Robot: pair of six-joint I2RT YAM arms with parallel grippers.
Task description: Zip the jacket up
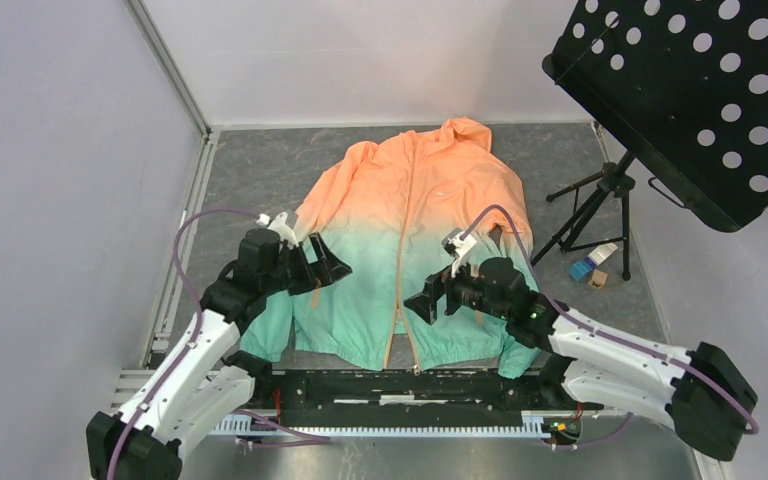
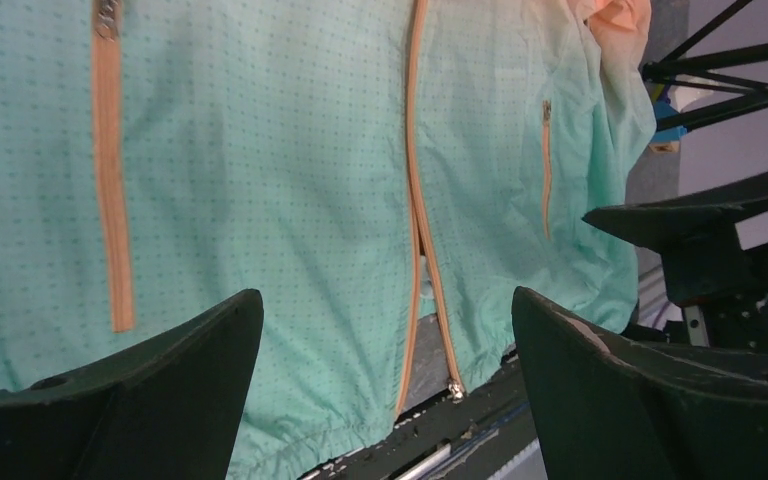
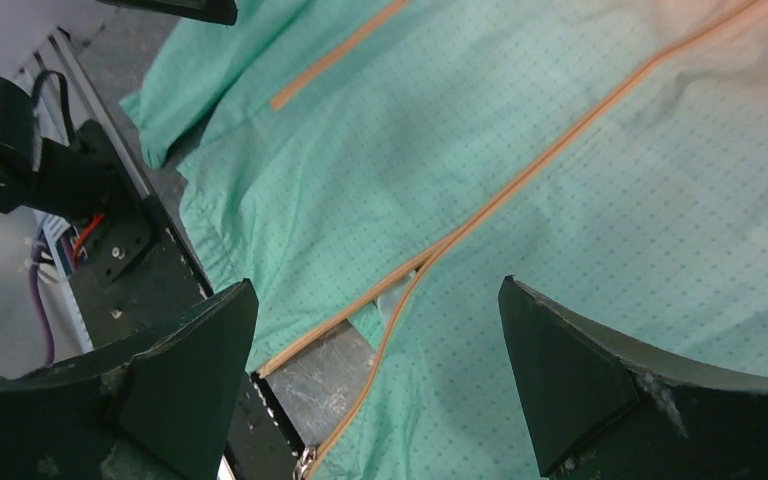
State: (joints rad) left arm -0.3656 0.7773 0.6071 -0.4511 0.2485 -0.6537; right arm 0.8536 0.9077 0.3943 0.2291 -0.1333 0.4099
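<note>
The jacket [image 1: 410, 230] lies flat on the grey table, orange hood far, mint-green hem near. Its orange centre zipper [image 2: 415, 190] is joined higher up and splits open just above the hem, with the metal slider [image 2: 455, 390] on the right-hand strip at the hem; the slider also shows in the right wrist view [image 3: 307, 462]. My left gripper [image 1: 332, 262] is open and empty above the jacket's left pocket zip [image 2: 110, 200]. My right gripper [image 1: 422, 300] is open and empty above the lower centre zipper [image 3: 520, 180]. The left gripper [image 2: 385, 300] and right gripper [image 3: 375, 285] both look down on the split.
A black perforated music stand [image 1: 680, 90] on a tripod [image 1: 600, 210] stands at the right, with small blocks [image 1: 590, 268] beside its feet. A black mounting rail [image 1: 390, 390] runs along the near edge under the hem. Walls close the left and back.
</note>
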